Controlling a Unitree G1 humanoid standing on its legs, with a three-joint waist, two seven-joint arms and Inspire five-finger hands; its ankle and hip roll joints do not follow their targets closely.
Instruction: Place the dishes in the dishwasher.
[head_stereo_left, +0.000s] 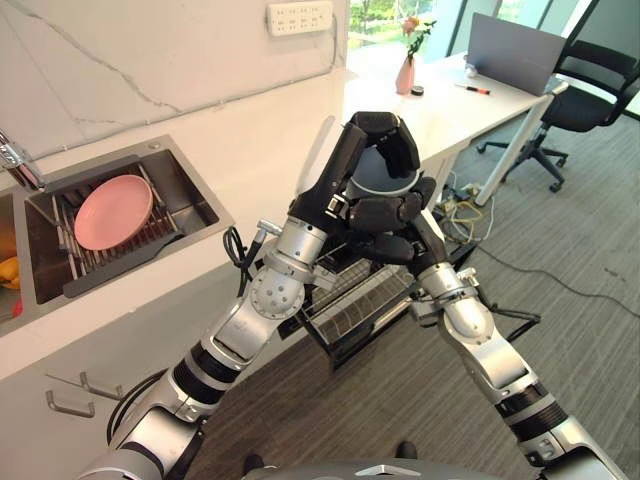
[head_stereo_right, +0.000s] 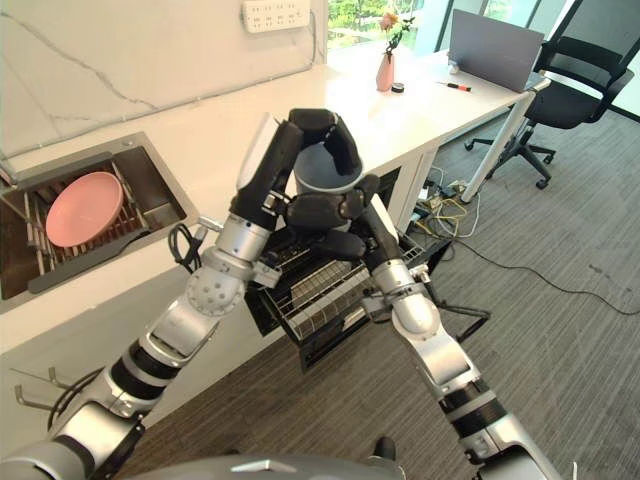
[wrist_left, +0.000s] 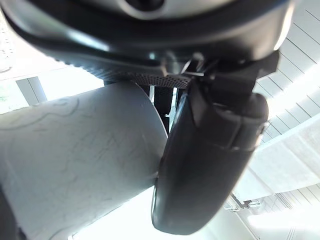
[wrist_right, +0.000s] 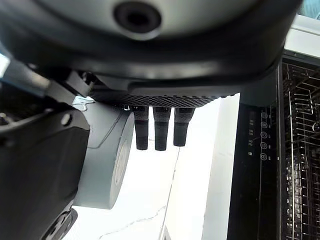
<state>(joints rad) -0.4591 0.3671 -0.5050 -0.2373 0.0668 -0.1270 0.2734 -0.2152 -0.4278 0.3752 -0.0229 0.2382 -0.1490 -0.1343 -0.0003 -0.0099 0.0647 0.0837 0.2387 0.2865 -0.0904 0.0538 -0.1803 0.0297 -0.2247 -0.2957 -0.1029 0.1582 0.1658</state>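
A grey cup (head_stereo_left: 378, 172) hangs in the air above the pulled-out wire rack (head_stereo_left: 355, 295) of the dishwasher under the counter. My left hand (head_stereo_left: 340, 180) reaches up from the lower left, its fingers curled over the cup's rim and its thumb (wrist_left: 210, 165) against the cup's wall (wrist_left: 75, 165). My right hand (head_stereo_left: 385, 212) comes from the lower right and is closing around the cup's lower part, fingers (wrist_right: 155, 130) on one side and thumb on the other. A pink plate (head_stereo_left: 113, 211) lies on the drying rack in the sink (head_stereo_left: 190, 195).
The white counter (head_stereo_left: 270, 130) runs to a desk with a pink vase (head_stereo_left: 405, 72) and a laptop (head_stereo_left: 510, 50). An office chair (head_stereo_left: 590, 90) stands at the far right. Cables (head_stereo_left: 470, 205) lie on the carpet beside the dishwasher.
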